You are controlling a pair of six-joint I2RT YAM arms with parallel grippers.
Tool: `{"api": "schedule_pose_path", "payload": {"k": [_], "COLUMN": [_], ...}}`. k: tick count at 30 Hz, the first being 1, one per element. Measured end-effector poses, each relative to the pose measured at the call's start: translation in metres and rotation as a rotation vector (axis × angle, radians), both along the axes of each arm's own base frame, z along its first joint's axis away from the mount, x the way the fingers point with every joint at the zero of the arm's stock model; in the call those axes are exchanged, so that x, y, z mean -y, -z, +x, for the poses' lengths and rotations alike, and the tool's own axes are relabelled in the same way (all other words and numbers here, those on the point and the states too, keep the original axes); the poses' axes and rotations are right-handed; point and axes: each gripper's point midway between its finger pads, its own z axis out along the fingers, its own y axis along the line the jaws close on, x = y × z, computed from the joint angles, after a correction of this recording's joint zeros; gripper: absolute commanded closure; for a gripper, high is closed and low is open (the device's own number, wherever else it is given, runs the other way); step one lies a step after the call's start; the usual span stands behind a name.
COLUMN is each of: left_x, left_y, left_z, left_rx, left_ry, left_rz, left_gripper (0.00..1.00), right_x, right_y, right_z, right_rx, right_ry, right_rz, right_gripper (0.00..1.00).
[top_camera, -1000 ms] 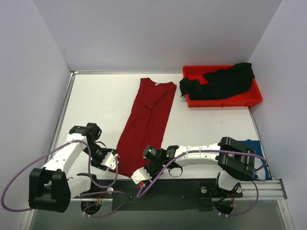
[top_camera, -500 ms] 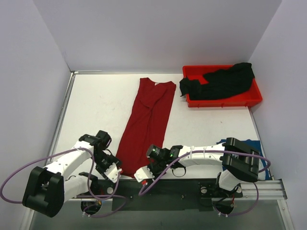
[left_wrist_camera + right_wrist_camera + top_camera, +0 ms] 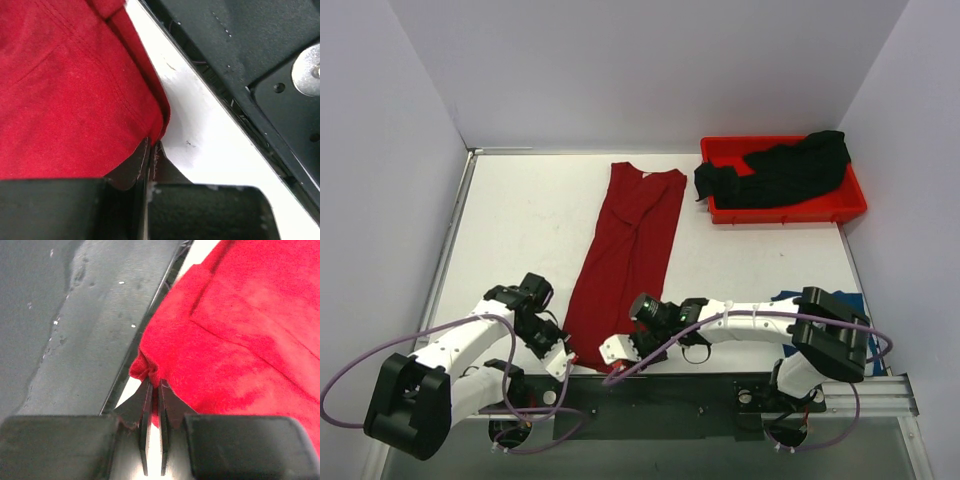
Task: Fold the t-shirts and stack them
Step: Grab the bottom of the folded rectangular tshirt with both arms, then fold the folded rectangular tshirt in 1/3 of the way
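Note:
The dark red t-shirt (image 3: 625,250) lies in a long narrow strip down the middle of the table, neck toward the far wall. My left gripper (image 3: 563,358) is at its near left corner; the left wrist view shows the gripper (image 3: 152,146) shut on the red t-shirt's (image 3: 75,90) hem edge. My right gripper (image 3: 613,350) is at the near right corner, and the right wrist view has the gripper (image 3: 155,385) shut on a bunched bit of red t-shirt (image 3: 240,340) hem. The black t-shirt (image 3: 780,170) lies crumpled in the tray. A blue t-shirt (image 3: 861,303) shows partly behind the right arm.
The rigid red tray (image 3: 790,214) stands at the back right. A black mounting plate (image 3: 700,390) runs along the near table edge, just beside both grippers. White walls close in the left, back and right sides.
My left gripper has moved in toward the red t-shirt's near left corner and shut on the hem. The right gripper, still shut on its corner, shifted slightly.

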Motion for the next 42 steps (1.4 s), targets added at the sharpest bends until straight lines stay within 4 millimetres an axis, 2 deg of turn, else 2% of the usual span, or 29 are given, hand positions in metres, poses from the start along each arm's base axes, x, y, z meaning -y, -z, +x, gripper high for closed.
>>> {"api": "schedule_pose_path", "payload": {"k": [2, 4, 8, 11, 14, 17, 21, 24, 28, 33, 38, 42], "left_x": [0.005, 0.013, 0.036, 0.049, 0.06, 0.071, 0.079, 0.084, 0.09, 0.094, 0.093, 0.09], "left_y": [-0.004, -0.017, -0.058, -0.078, -0.087, -0.092, -0.095, -0.098, -0.1, -0.097, -0.088, -0.079], "left_z": [0.002, 0.011, 0.053, 0.079, 0.107, 0.137, 0.173, 0.2, 0.232, 0.262, 0.281, 0.294], "left_rx": [0.001, -0.006, 0.012, -0.012, -0.06, -0.084, -0.09, -0.078, -0.053, -0.02, 0.009, 0.036], "left_ry": [-0.002, -0.055, -0.23, -0.396, -0.58, -0.731, -0.886, -0.972, -1.049, -1.105, -1.136, -1.169], "left_rz": [-0.022, -0.048, -0.138, -0.211, -0.272, -0.335, -0.407, -0.461, -0.529, -0.567, -0.561, -0.539], "left_gripper": [1.0, 1.0, 1.0, 1.0, 1.0, 1.0, 1.0, 1.0, 1.0, 1.0, 1.0, 1.0], "right_x": [0.0, 0.0, 0.002, 0.006, 0.015, 0.024, 0.032, 0.036, 0.054, 0.07, 0.069, 0.07], "right_y": [-0.01, -0.022, -0.042, -0.052, -0.061, -0.072, -0.08, -0.077, -0.065, -0.063, -0.062, -0.05], "right_z": [0.007, 0.02, 0.052, 0.079, 0.112, 0.149, 0.185, 0.206, 0.234, 0.262, 0.291, 0.297], "right_rx": [-0.039, -0.085, -0.171, -0.262, -0.345, -0.385, -0.417, -0.446, -0.484, -0.503, -0.526, -0.551], "right_ry": [0.072, 0.171, 0.381, 0.548, 0.728, 0.877, 1.009, 1.081, 1.186, 1.268, 1.293, 1.321], "right_rz": [0.023, 0.053, 0.114, 0.156, 0.203, 0.255, 0.303, 0.323, 0.328, 0.363, 0.4, 0.389], "right_gripper": [1.0, 1.0, 1.0, 1.0, 1.0, 1.0, 1.0, 1.0, 1.0, 1.0, 1.0, 1.0]}}
